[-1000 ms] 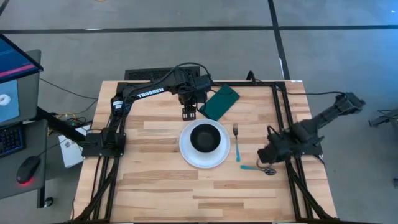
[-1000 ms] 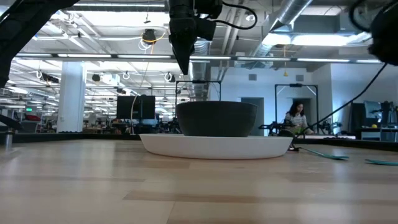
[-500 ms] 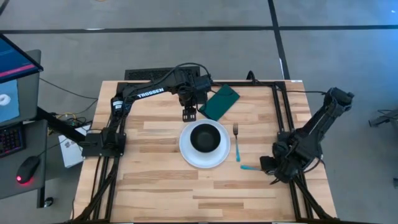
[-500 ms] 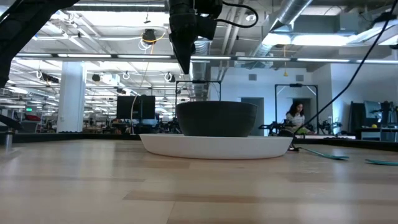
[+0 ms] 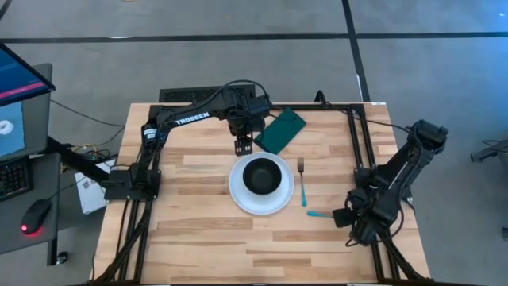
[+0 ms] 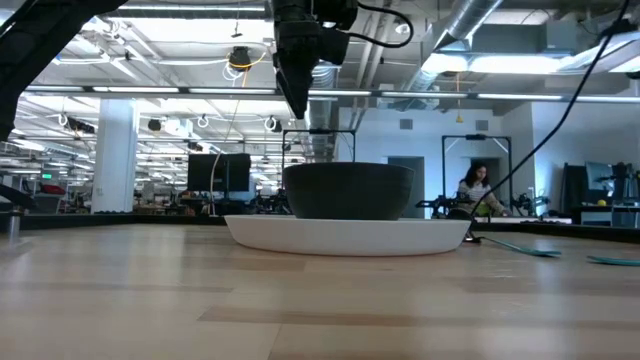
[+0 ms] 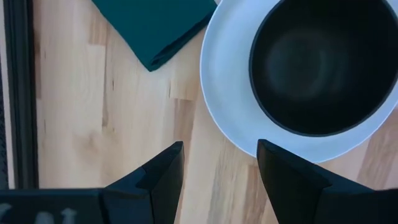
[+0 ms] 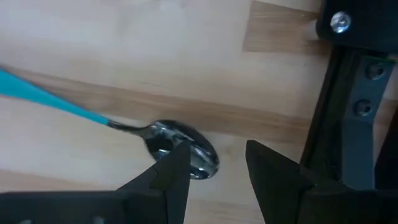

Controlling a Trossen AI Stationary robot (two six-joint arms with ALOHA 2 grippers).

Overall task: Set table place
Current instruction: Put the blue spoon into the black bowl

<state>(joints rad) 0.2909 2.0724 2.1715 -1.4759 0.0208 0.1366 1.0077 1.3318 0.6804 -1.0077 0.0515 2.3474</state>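
A black bowl (image 5: 261,175) stands in a white plate (image 5: 238,195) at the middle of the light-wood table (image 5: 198,230). A dark green napkin (image 5: 279,129) lies behind it. A fork (image 5: 302,181) with a teal handle lies to the plate's right. A teal-handled spoon (image 5: 317,213) lies nearer the right frame. My left gripper (image 5: 244,145) is open and points down, above the table between napkin and plate; its wrist view shows the plate (image 7: 230,93) and the napkin (image 7: 161,25). My right gripper (image 8: 217,168) is open over the spoon's metal bowl (image 8: 186,149). My right gripper stands open over the spoon's bowl end (image 8: 199,155), which lies flat on the table. One fingertip (image 8: 177,165) shows in front of the bowl's edge; whether it touches the spoon I cannot tell.
The black metal frame (image 5: 369,159) runs along the table's right side, right beside my right gripper; it also shows in the right wrist view (image 8: 348,124). Bare wood lies along the near edge and to the plate's left. A person (image 6: 478,190) sits in the room far behind.
My right gripper has gone toward the table's near edge, and it now stands over the spoon's bowl end. The spoon, fork, plate and bowl lie where they were.
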